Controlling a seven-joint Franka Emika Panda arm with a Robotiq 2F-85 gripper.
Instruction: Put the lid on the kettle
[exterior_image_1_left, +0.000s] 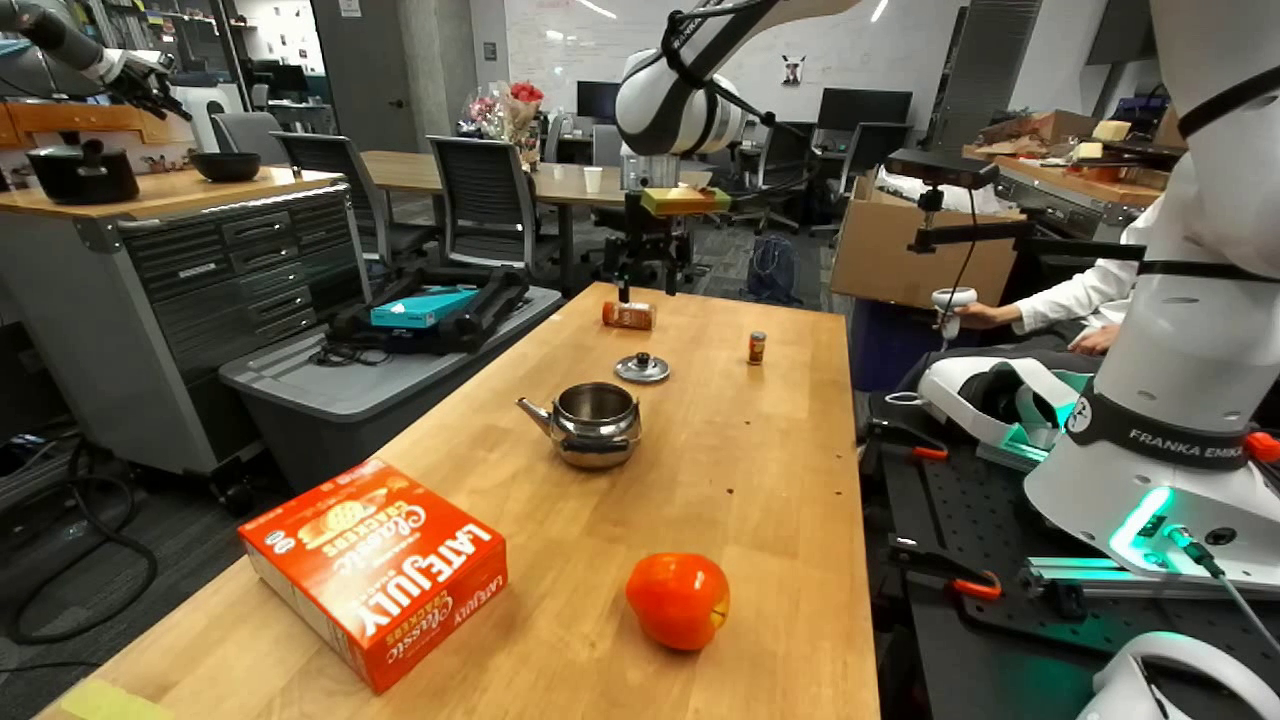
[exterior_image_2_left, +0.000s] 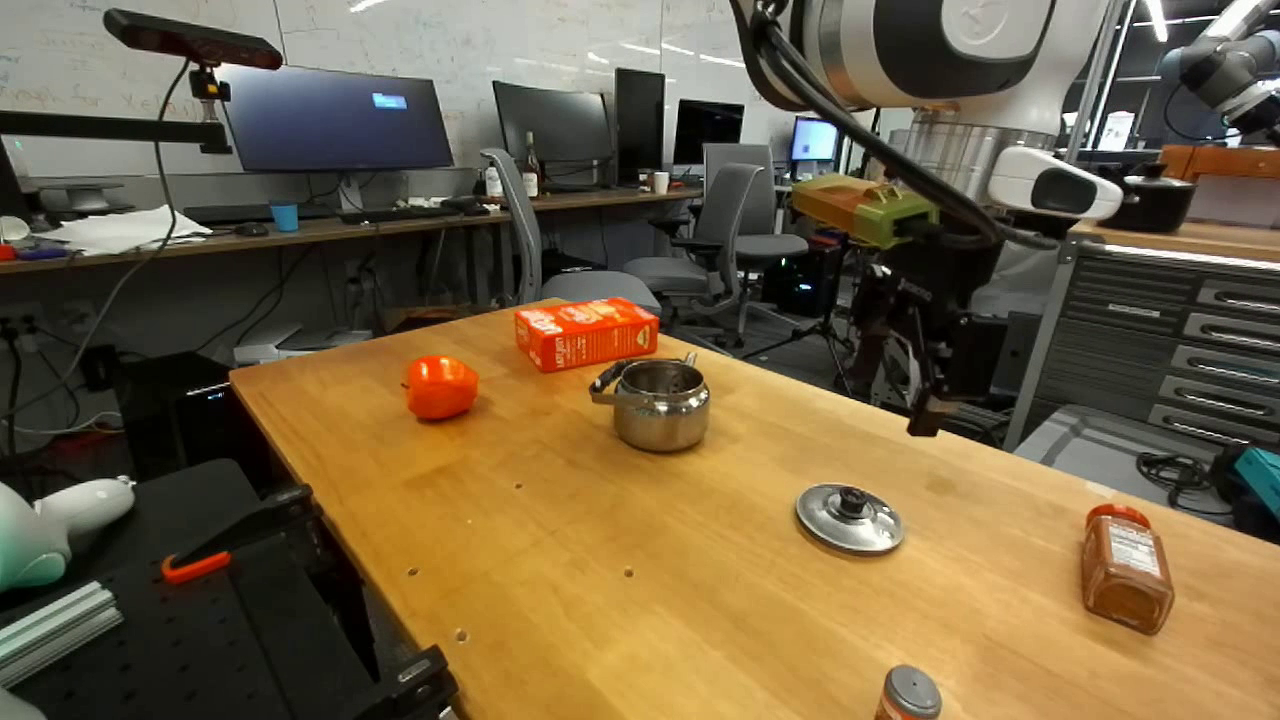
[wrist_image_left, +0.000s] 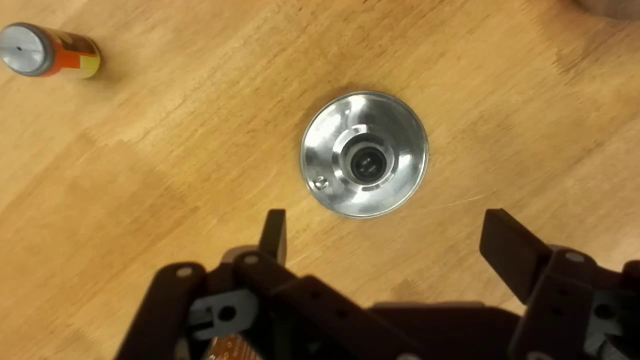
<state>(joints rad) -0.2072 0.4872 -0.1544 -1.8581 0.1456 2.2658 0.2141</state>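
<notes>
The silver lid (exterior_image_1_left: 641, 372) lies flat on the table, black knob up, in both exterior views (exterior_image_2_left: 848, 520). It also shows near the middle of the wrist view (wrist_image_left: 362, 195). The silver kettle (exterior_image_1_left: 596, 442) stands upright and open-topped, and also shows in an exterior view (exterior_image_2_left: 660, 412). Its handle is folded down to the side. Only a sliver of the kettle (wrist_image_left: 614, 7) shows at the top right of the wrist view. My gripper (wrist_image_left: 384, 230) is open and empty, above the table and apart from the lid. It hangs in both exterior views (exterior_image_1_left: 648, 275) (exterior_image_2_left: 925, 395).
A spice jar (exterior_image_1_left: 629, 316) lies on its side below the gripper, also in an exterior view (exterior_image_2_left: 1127, 572). A small shaker (exterior_image_1_left: 757, 348) (wrist_image_left: 60, 52) stands near the lid. An orange-red box (exterior_image_1_left: 375, 565) and an orange-red ball (exterior_image_1_left: 678, 600) are beyond the kettle from the lid.
</notes>
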